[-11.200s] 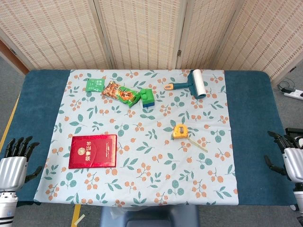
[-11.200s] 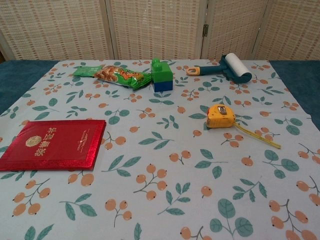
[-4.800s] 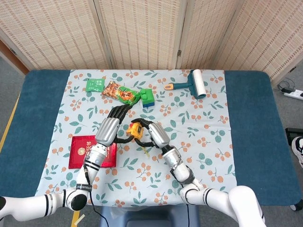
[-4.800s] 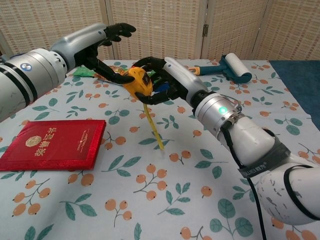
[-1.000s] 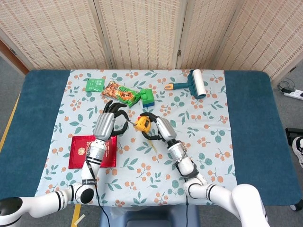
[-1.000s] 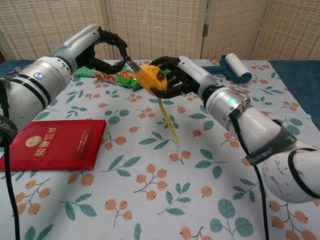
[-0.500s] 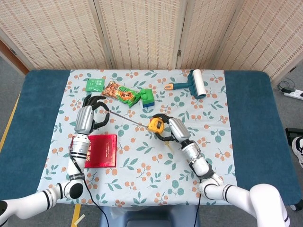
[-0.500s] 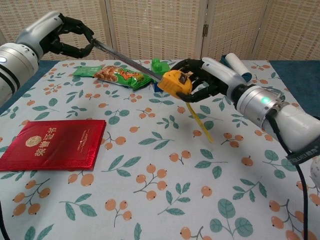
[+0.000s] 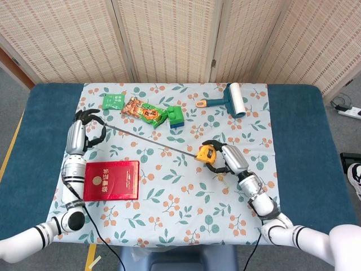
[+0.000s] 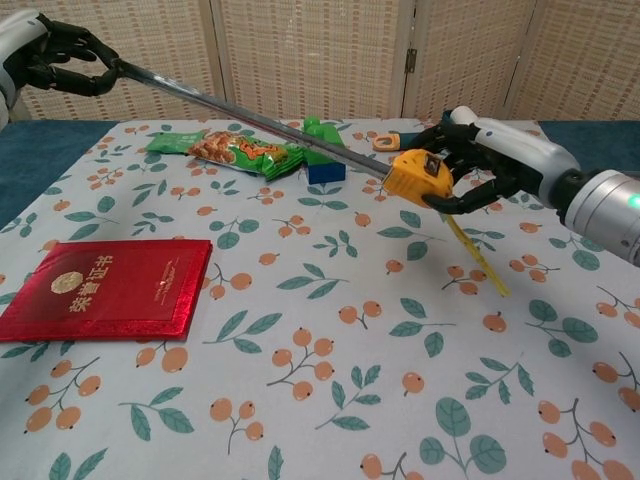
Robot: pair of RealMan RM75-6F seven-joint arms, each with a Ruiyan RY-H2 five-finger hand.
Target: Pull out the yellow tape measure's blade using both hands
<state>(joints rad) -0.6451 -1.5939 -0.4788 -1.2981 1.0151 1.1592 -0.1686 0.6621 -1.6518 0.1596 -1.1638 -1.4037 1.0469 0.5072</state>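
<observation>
My right hand (image 9: 228,158) (image 10: 487,160) grips the yellow tape measure (image 9: 206,154) (image 10: 422,176) above the cloth, right of centre. Its dark blade (image 9: 149,140) (image 10: 255,110) stretches in a long straight line up and to the left. My left hand (image 9: 84,131) (image 10: 62,48) pinches the blade's far end at the left edge of the cloth. A yellow strap (image 10: 476,262) dangles from the case toward the table.
A red booklet (image 9: 111,180) (image 10: 105,288) lies at the front left. Behind the blade sit a snack packet (image 9: 144,112) (image 10: 243,151), a green sachet (image 9: 113,101) and a green-and-blue block (image 9: 175,117) (image 10: 321,167). A lint roller (image 9: 231,100) lies at the back right.
The hands have drawn further apart: the left moved left with the blade end, the right moved right with the case. The exposed blade is much longer.
</observation>
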